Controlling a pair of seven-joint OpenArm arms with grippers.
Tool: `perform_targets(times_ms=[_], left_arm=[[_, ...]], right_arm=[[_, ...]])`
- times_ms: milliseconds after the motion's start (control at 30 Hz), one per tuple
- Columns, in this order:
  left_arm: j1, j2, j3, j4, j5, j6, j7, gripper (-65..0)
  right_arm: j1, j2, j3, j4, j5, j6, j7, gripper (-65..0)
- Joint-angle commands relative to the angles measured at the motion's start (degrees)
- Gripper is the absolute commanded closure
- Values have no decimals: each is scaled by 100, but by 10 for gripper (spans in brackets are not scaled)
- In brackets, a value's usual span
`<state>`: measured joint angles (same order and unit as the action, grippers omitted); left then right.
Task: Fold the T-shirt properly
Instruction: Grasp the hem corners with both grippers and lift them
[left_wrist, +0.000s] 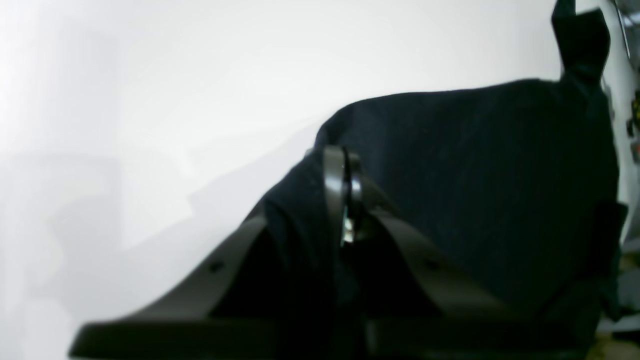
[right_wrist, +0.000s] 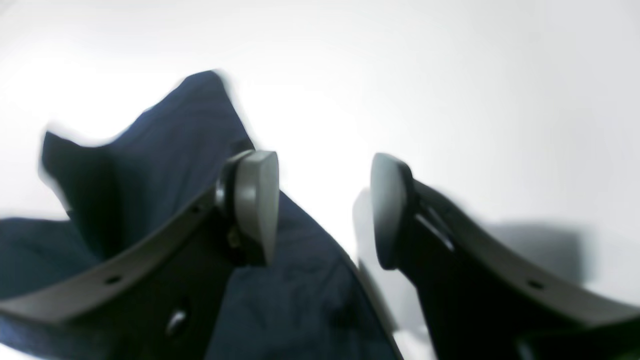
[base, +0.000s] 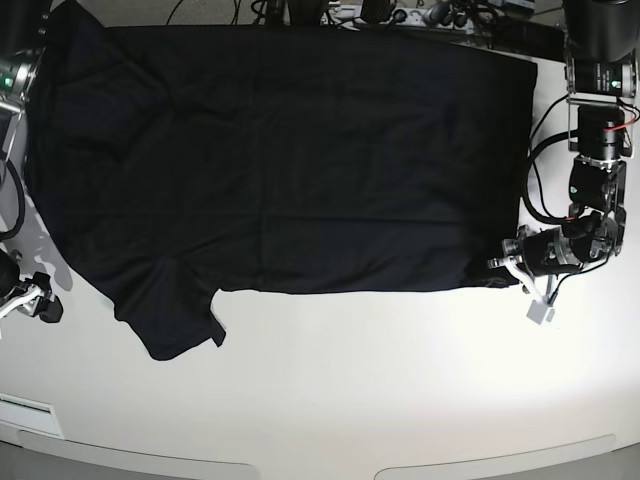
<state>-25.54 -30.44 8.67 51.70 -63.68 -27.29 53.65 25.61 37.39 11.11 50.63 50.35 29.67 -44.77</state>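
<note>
The black T-shirt (base: 280, 150) lies spread flat on the white table (base: 350, 380), one sleeve (base: 165, 320) pointing toward the front. My left gripper (base: 503, 267) is at the shirt's front right corner. In the left wrist view it (left_wrist: 343, 195) is shut on a fold of the black cloth (left_wrist: 475, 175). My right gripper (base: 32, 300) is at the table's left edge beside the shirt. In the right wrist view it (right_wrist: 325, 210) is open and empty. One fingertip (right_wrist: 257, 200) is over the dark cloth (right_wrist: 165, 150), the other (right_wrist: 390, 215) over bare table.
Cables and equipment (base: 400, 15) line the back edge of the table. The arm bases stand at the back left (base: 15, 60) and back right (base: 600, 70). White table surface runs along the front below the shirt.
</note>
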Motion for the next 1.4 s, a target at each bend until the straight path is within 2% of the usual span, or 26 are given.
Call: perform_targets(times_ms=[0, 67, 167, 333, 467, 567, 600, 733, 767, 1033, 1167, 1300, 1367], left_arm=[[-2, -68, 28, -2, 363, 109, 299, 0], [-4, -66, 28, -2, 356, 109, 299, 0], [-2, -68, 28, -2, 339, 109, 317, 0], [-2, -70, 28, -2, 341, 109, 417, 0], [-2, -68, 28, -2, 341, 107, 450, 0], [-2, -68, 28, -2, 341, 105, 448, 0], [-4, -68, 28, -2, 341, 83, 446, 0], [-9, -68, 28, -2, 315, -109, 420, 0], [-22, -68, 28, -2, 286, -109, 391, 0], [-391, -68, 28, 22, 249, -479, 341, 0], [-481, -70, 28, 225, 129, -542, 385, 0], [-479, -72, 28, 485, -28, -916, 667, 0], [-466, -101, 28, 605, 4, -1239, 841, 0]], right_arm=[[352, 107, -52, -310, 162, 133, 83, -319], [726, 22, -199, -1097, 219, 332, 76, -319], [1036, -216, -323, -1810, 199, 463, 76, -319], [981, -616, -535, -1910, -90, 546, 76, -319], [964, -721, -804, -1908, -83, 863, 101, -318], [1001, -717, -905, -1875, -55, 1033, 94, -309], [1012, -717, -922, -1832, -68, 1033, 83, -277], [1014, -706, -927, -1508, -68, 1033, -181, -12], [1014, -697, -927, -1410, -68, 1033, -260, 0], [960, -492, -927, -450, -66, 1033, -337, 0], [564, -348, -927, 256, -63, 1033, -439, 0], [-90, -83, -925, 1185, 168, 1033, -437, 0], [-468, 94, -925, 1731, 240, 1033, -385, 0]])
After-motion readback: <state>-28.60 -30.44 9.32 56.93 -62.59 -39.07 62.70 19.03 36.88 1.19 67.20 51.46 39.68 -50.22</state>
